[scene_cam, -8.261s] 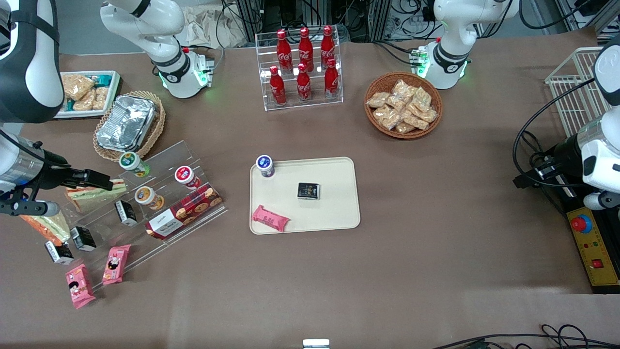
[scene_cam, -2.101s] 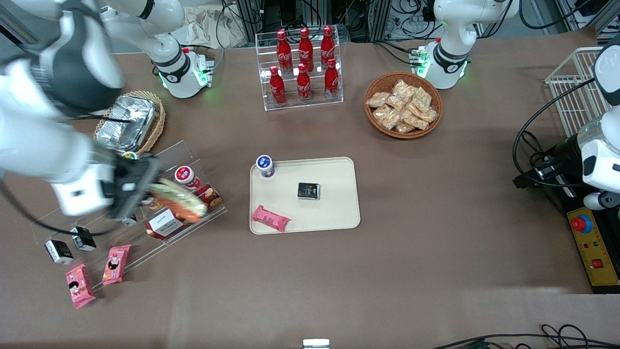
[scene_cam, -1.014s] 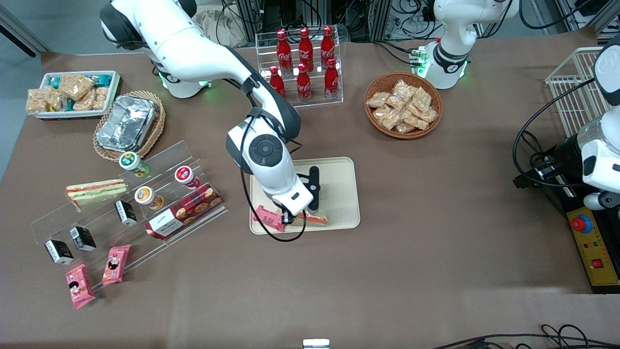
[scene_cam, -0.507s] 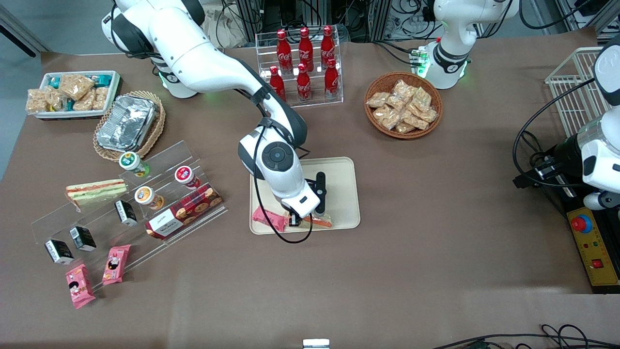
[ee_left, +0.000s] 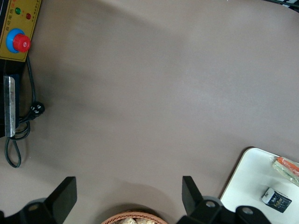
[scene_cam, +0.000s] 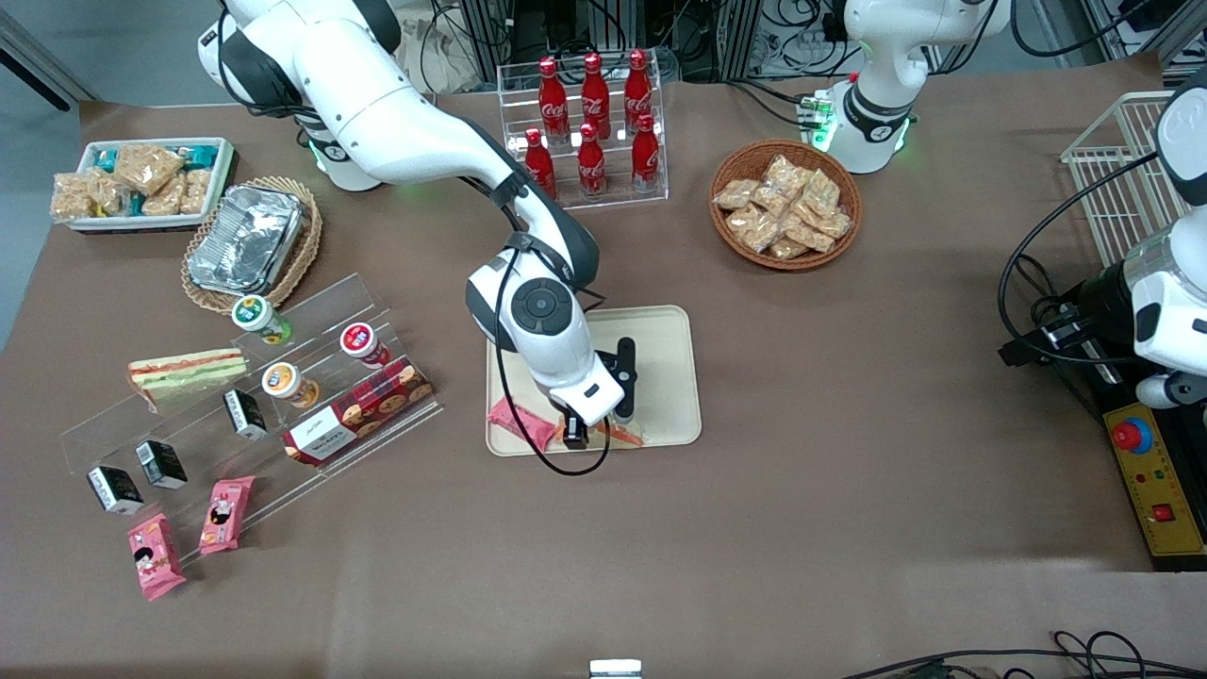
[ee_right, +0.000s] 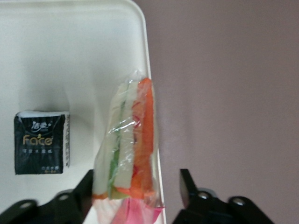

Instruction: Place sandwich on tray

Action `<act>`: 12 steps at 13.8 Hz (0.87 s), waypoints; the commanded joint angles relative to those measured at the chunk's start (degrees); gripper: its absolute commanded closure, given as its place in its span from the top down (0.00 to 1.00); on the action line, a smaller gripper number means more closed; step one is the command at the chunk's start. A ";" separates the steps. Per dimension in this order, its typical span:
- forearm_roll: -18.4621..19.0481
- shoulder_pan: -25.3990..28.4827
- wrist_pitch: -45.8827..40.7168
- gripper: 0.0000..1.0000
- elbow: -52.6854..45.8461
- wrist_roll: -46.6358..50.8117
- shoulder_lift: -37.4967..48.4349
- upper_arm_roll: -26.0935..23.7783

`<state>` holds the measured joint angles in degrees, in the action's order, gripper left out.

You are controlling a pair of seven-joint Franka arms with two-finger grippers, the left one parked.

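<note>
The right arm's gripper [scene_cam: 594, 436] is hanging low over the tray [scene_cam: 665, 330], at the tray edge nearest the front camera. In the right wrist view its two black fingers [ee_right: 188, 186] are standing spread apart, one on each side of the sandwich [ee_right: 131, 144], with a gap showing only between the right finger and the clear wrap; the jaws are holding nothing.

The sandwich is lying on the tray along that camera-side rim, its orange filling edge turned toward the rim and the brown table [ee_right: 233, 93], its pale bread layers facing the tray's middle. In the front view only a strip of orange [scene_cam: 622, 436] is showing from under the gripper. One end of the wedge is resting just over a pink snack packet [scene_cam: 519, 424], which is lying at the tray corner nearest the camera, toward the working arm's end of the table. A small black packet marked "Face" [ee_right: 41, 142] is sitting on the tray beside the sandwich, apart from it and farther from the front camera.

The tray is sitting near the middle of the table. Toward the working arm's end, a second wedge sandwich with green-and-red filling [scene_cam: 184, 370] is resting on a clear acrylic stepped rack [scene_cam: 311, 311].
</note>
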<state>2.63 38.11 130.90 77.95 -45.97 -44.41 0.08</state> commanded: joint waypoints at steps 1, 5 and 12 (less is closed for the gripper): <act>-0.17 -1.71 -0.55 1.00 -0.60 0.71 2.73 -0.08; -8.15 -9.08 -12.39 1.00 -0.43 0.44 10.81 0.27; -7.56 -26.57 -30.50 1.00 -0.51 0.88 22.78 0.53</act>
<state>-4.10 15.87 104.05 76.02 -45.40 -24.12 1.23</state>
